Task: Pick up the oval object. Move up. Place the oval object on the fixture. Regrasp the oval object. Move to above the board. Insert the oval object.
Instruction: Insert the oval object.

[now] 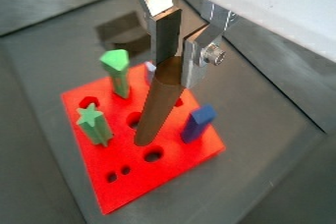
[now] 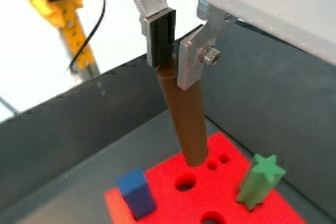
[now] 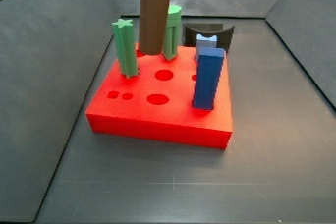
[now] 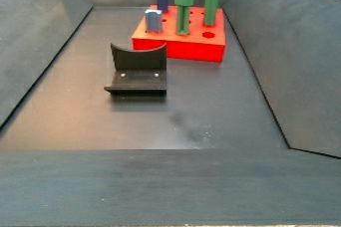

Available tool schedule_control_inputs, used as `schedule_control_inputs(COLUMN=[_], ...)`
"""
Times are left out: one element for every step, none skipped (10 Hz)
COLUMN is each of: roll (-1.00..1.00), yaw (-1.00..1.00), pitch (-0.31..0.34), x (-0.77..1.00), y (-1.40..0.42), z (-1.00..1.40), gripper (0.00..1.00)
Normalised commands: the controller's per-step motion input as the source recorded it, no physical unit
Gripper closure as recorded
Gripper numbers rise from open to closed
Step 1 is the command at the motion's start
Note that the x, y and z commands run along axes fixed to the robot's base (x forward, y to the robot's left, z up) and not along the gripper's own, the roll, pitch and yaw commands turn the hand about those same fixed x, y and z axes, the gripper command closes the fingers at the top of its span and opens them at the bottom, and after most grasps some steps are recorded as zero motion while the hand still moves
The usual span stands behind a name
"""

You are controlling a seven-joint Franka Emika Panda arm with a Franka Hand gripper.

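Gripper (image 1: pixel 182 33): above the board, fingers clamped on the top of the oval object.
Oval object (image 1: pixel 160 90): hangs upright, its lower end in the air above the board.
Board (image 3: pixel 151 120): red, carrying green pegs (image 3: pixel 125 47) and a blue peg (image 3: pixel 207 79).
Fixture (image 4: pixel 138 70): on the floor just beside the board, bare.

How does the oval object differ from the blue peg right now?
The oval object is brown and long; the blue peg is blue, square-sided and shorter. The oval object is clamped at its top in the hand, its lower end above the board, not seated; the blue peg stands seated in the board, untouched. Both are upright.
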Motion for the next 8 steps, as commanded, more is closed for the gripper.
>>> schedule_control_inputs(roll=[-0.37,-0.25,-0.02,0.01,-0.08,-0.14,-0.2,-0.18], yaw=[-0.68,-0.67,-0.58,-0.61,-0.76,-0.61,-0.34,0.0], pitch=[-0.124,0.059,0.184,0.159,0.053,0.041,0.0,-0.03], x=[0.0,0.33,0.31,0.23,0.24,0.35,0.01,-0.26], y=[-0.11,0.0,0.0,0.0,-0.04,0.0,0.1,0.16], z=[0.0,-0.42,-0.46,-0.45,-0.49,-0.35,-0.25,-0.25], gripper=[1.0,1.0,1.0,1.0,1.0,1.0,1.0,1.0])
